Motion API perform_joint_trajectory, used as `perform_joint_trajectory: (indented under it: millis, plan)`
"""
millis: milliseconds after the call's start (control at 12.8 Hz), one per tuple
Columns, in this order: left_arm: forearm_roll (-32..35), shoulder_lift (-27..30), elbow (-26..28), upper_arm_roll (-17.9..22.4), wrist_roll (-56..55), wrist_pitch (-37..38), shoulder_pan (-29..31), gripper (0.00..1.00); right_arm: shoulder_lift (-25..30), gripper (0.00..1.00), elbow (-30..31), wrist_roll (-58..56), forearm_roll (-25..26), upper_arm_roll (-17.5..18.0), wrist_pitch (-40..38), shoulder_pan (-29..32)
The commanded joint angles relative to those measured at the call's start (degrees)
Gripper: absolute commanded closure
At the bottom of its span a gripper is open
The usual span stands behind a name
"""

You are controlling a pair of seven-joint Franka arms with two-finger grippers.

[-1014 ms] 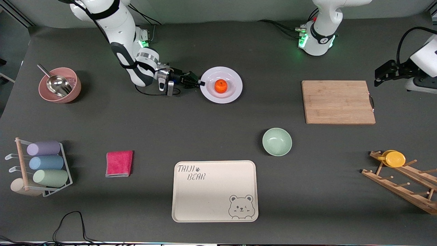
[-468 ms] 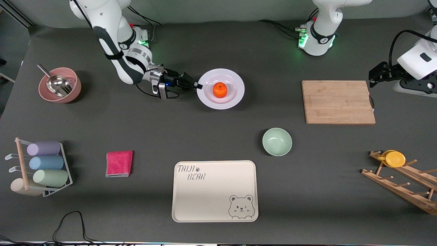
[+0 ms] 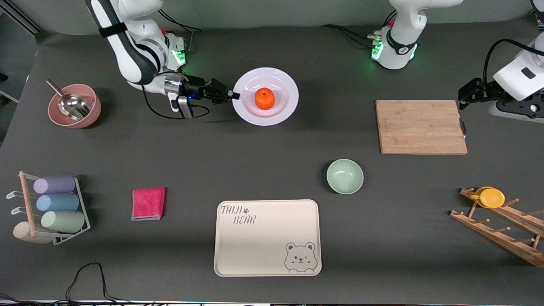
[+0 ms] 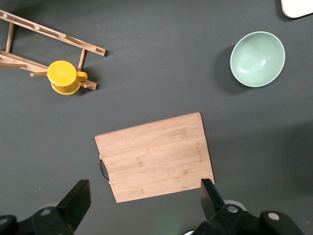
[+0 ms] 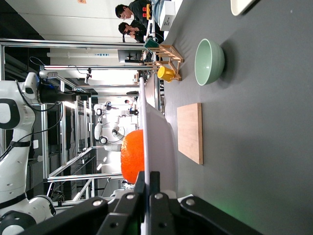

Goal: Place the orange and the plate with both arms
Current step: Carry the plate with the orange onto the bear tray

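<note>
Since one second ago, my right gripper (image 3: 233, 94), pinching the white plate (image 3: 284, 84) rim, has lifted it with the orange (image 3: 264, 98) aboard; transport is underway. My left gripper (image 4: 145, 199) waits spread over the cutting board (image 4: 155, 155).

Glossy white plate (image 3: 280, 85), dimpled orange (image 3: 264, 98), wooden cutting board (image 3: 421, 126), matt table (image 3: 272, 165).
</note>
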State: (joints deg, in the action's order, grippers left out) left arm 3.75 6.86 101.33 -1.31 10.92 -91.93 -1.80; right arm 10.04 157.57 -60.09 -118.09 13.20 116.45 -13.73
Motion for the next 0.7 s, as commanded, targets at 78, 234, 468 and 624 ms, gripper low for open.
perform_joint_trajectory:
  millis: [78, 234, 468, 624]
  plan:
    - [1.0, -0.5, -0.7, 0.3, 0.5, -0.1, -0.6, 0.00, -2.8, 1.00, -6.2, 5.9, 7.9, -0.2, -0.2, 4.1]
    - [1.0, -0.6, -0.7, 0.3, 0.4, -0.1, -0.7, 0.00, -10.6, 1.00, -15.6, 8.1, 12.8, -0.8, -0.1, 6.9]
    - [1.0, -0.7, -0.7, 0.3, 0.4, 0.0, -0.7, 0.00, -24.5, 1.00, -32.4, 10.9, 18.8, -3.8, 0.0, 7.8]
    - [1.0, -0.9, -0.9, 0.3, 0.4, -0.1, -0.7, 0.00, -32.8, 1.00, -44.0, 14.6, 20.8, -4.2, 0.0, 7.8]
